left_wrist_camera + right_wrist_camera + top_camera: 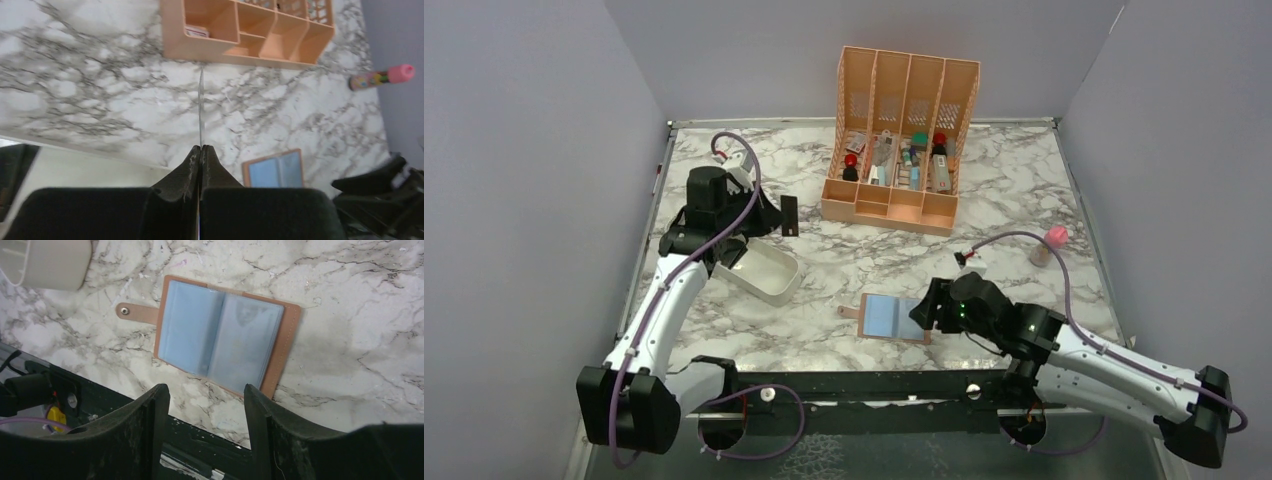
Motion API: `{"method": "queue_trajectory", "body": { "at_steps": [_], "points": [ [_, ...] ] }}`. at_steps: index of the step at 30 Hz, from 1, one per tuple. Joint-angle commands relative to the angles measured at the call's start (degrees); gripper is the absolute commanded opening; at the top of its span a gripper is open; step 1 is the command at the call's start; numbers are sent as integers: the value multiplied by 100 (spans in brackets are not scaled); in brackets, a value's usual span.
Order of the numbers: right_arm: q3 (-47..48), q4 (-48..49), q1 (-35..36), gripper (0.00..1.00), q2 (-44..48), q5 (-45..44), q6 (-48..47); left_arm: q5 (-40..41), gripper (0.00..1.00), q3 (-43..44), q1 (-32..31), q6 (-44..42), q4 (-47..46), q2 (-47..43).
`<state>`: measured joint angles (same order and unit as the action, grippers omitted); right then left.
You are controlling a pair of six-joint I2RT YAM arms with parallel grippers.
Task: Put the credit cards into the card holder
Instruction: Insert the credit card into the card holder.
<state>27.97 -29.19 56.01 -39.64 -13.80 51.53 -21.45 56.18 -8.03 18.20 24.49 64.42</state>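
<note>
The card holder [892, 317] lies open and flat near the table's front edge, brown outside and light blue inside, its snap tab [135, 312] pointing left. My right gripper [929, 310] hovers open at its right edge, nothing between the fingers; in the right wrist view the card holder [225, 335] lies just beyond that gripper [206, 395]. My left gripper [774, 216] is shut on a credit card [790, 215], held up over the table at the left. The left wrist view shows that card [201, 105] edge-on as a thin line sticking out of the gripper [201, 148].
A white oblong tray [759, 268] sits under the left arm. The tall peach organizer [899, 140] with small items stands at the back. A pink-capped tube [1048, 243] lies at the right. The black mounting rail [874, 385] runs along the near edge.
</note>
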Motion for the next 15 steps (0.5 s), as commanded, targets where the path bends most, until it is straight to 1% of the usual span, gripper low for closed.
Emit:
{"method": "queue_trajectory", "body": {
  "at_steps": [1,3,6,7,12,15],
  "points": [
    [282,54,-20,62,-502,-5,-124,-1218,0,-807,-112,1350,-934,-409],
    [325,112,-20,62,-881,-108,-215,-1277,0,-1293,-218,1807,-1402,-600],
    [369,350,-24,61,-1464,-149,-448,-1000,0,-2046,-656,2344,-2164,-889],
    [382,384,-21,61,-1619,-192,-463,-880,0,-2194,-795,2446,-2277,-923],
    [558,57,-28,59,-2192,-801,-354,-328,0,-2556,-1694,2882,-2583,-878],
    [572,80,-97,53,-2407,-890,-408,-62,0,-2876,-2102,3342,-3179,-882]
  ]
}}
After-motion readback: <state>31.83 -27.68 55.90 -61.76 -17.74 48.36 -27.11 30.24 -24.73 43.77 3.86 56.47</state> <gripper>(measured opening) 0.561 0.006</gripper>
